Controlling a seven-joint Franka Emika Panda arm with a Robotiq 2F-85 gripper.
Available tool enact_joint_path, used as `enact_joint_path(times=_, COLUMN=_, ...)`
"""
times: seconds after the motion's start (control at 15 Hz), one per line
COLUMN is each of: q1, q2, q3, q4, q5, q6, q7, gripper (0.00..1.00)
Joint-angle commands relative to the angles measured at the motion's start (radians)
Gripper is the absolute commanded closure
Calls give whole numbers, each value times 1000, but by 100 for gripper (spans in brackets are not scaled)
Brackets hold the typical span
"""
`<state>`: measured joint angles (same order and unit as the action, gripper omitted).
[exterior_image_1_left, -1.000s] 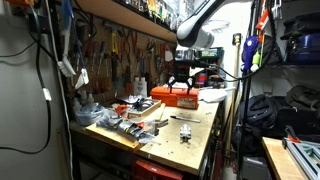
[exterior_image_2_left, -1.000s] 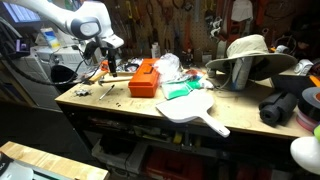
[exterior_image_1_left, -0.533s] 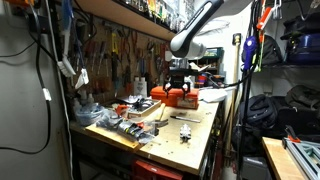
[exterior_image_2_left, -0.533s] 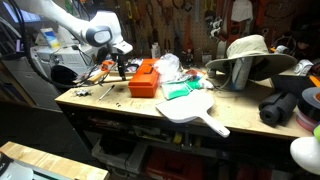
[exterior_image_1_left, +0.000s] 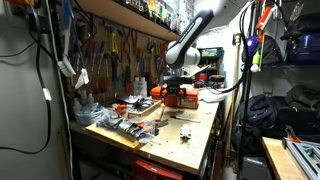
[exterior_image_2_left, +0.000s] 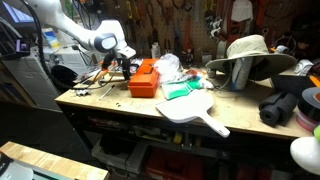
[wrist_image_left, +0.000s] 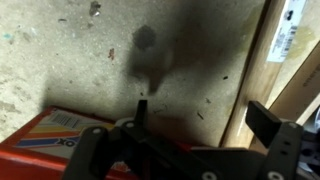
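- End effector (exterior_image_1_left: 172, 87) hangs low over the worktop (exterior_image_2_left: 112, 106), just beside the orange box (exterior_image_2_left: 143, 78). In the wrist view its fingers stand well apart with nothing between them, so it reads as wide and empty.
- That box sits on the worktop toward the back, its far end close to a pile of plastic and green items (exterior_image_2_left: 181, 89). In the wrist view only one corner of it shows, at the lower left, with its printed label (wrist_image_left: 58, 128). The rest of that frame is plywood, with a labelled wooden handle at the right.
- Main risk, as I judge it: the spread fingers are not centred on the box. One appears to sit over bare board beside the box and the other over the wooden handle. A straight descent could put a fingertip on the wooden handle, which would tip it or push it sideways.
- A sideways push would drive the box into the pile beside it, and might nudge the white paddle board (exterior_image_2_left: 196, 108) that overhangs the front edge.
- Loose cables (exterior_image_2_left: 96, 76) lie just beside the end effector, and a sweep at this height could snag one and drag it across the worktop.
- Small metal parts (exterior_image_1_left: 185, 133) lie scattered on the plywood. A finger scraping the surface could flick them off.
- Shadow hides the box edge in the wrist view, so the clearance there is hard to judge.
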<state>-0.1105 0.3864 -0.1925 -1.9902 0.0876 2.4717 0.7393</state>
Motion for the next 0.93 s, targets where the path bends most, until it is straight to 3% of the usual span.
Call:
enact_joint_path(times=0.0, q1=25, q2=41, q3=-17, q4=35, q5=-1, q6=14, q7=37, gripper=0)
enact_joint_path(times=0.47, q1=66, q2=88, q3=-38, q4=85, q5=-23, q6=19, q7=168, gripper=0)
enact_joint_path(times=0.87, q1=62, q2=118, q3=-41, q4=111, q5=-32, q6=-6, q7=181, gripper=0)
